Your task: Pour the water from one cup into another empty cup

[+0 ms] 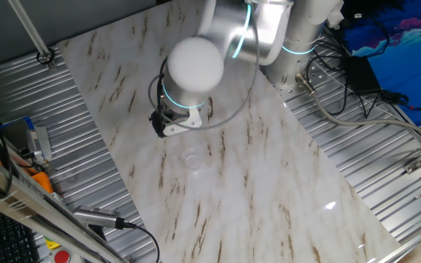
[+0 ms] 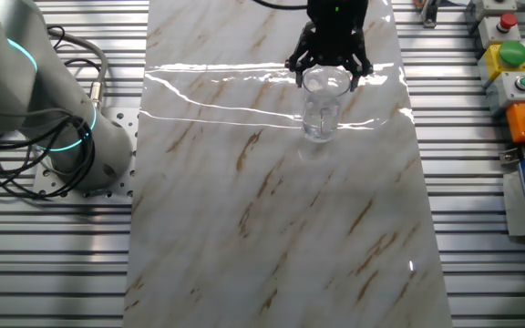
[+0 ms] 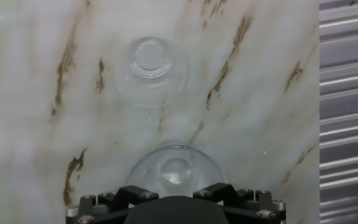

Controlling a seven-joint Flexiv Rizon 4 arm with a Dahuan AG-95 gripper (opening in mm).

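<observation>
Alignment between the two glasses decides the coming move. The gripper [image 2: 329, 66] hangs at a tilt over the large tumbler [image 2: 325, 94], which is held above the marble table [image 1: 269, 183] toward its far edge as the other fixed view shows it, and nearer the right-hand edge than the left.

In that view the black fingers [image 2: 296, 62] sit on either side of the tumbler's rim. The hand therefore appears clamped on the tumbler rather than open around it. From the hand view the tumbler [image 3: 176, 171] sits round mouth up, centred between the jaws.

The small cup [image 3: 151, 67] stands upright and apart from the tumbler, straight ahead of the hand toward the middle of the table, with bare marble between the two. One fixed view gives the same relation: the small cup [image 1: 192, 158] sits clear of the gripper [image 1: 172, 126], on the side away from the arm's base.

Water cannot be made out in either glass.

Judging from this, the line from tumbler to cup runs across the jaws' closing direction, so a pour would tip the tumbler forward along that line.
</observation>
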